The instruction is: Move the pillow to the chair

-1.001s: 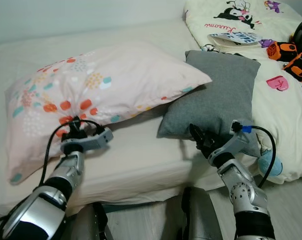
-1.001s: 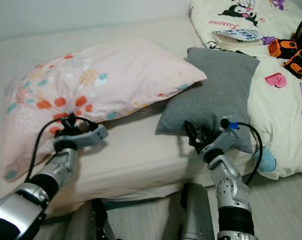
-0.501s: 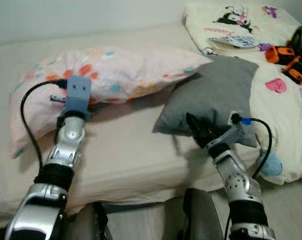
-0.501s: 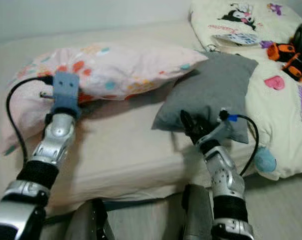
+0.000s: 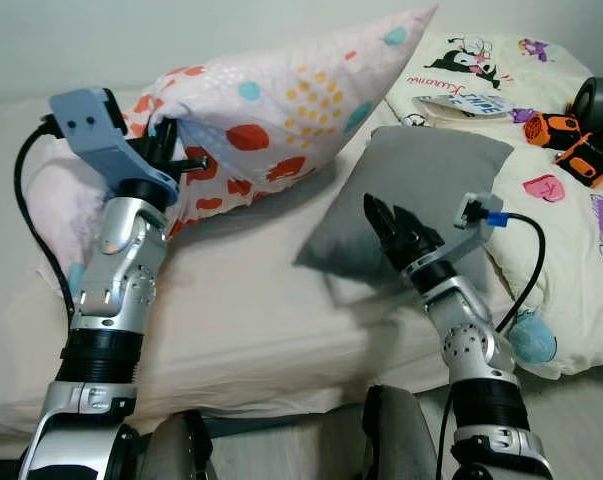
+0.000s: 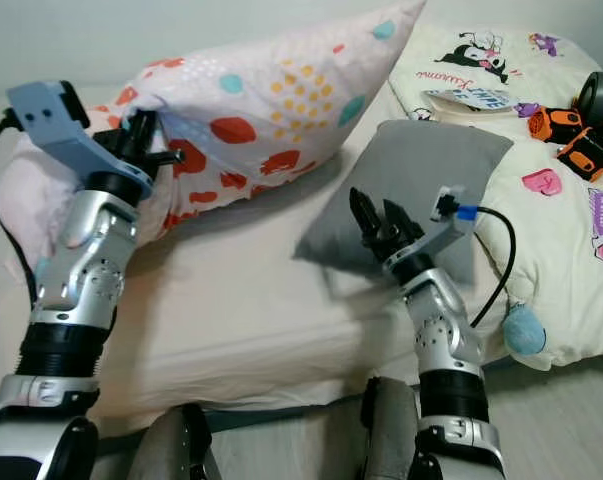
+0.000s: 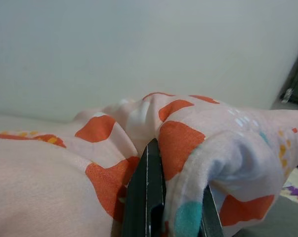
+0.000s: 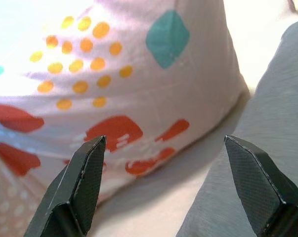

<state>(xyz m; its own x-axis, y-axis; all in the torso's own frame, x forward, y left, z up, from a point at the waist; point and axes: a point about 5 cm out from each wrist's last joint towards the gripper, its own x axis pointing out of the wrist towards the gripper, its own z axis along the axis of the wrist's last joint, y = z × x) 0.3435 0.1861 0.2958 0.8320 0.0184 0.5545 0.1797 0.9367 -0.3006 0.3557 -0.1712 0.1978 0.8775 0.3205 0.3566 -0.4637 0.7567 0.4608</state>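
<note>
The pink pillow (image 5: pixel 281 110) with orange, yellow and teal spots is lifted off the bed, its far corner pointing up toward the wall. My left gripper (image 5: pixel 166 150) is shut on the pillow's near edge; the left wrist view shows the black fingers (image 7: pixel 146 197) pinching a fold of its fabric (image 7: pixel 188 143). My right gripper (image 5: pixel 386 222) hovers open over the grey cushion (image 5: pixel 421 190), its fingertips (image 8: pixel 82 177) wide apart and aimed at the spotted pillow (image 8: pixel 119 84).
The bed (image 5: pixel 261 320) has a cream sheet. A cartoon-print quilt (image 5: pixel 541 200) covers its right side, with orange and black toys (image 5: pixel 571 140), a booklet (image 5: pixel 466 102) and a blue ball (image 5: pixel 531 340) at the quilt's edge. The wall (image 5: pixel 131 40) runs behind.
My left gripper has raised the pillow from the bed, swinging it up and to the right. The right gripper has risen a little above the grey cushion.
</note>
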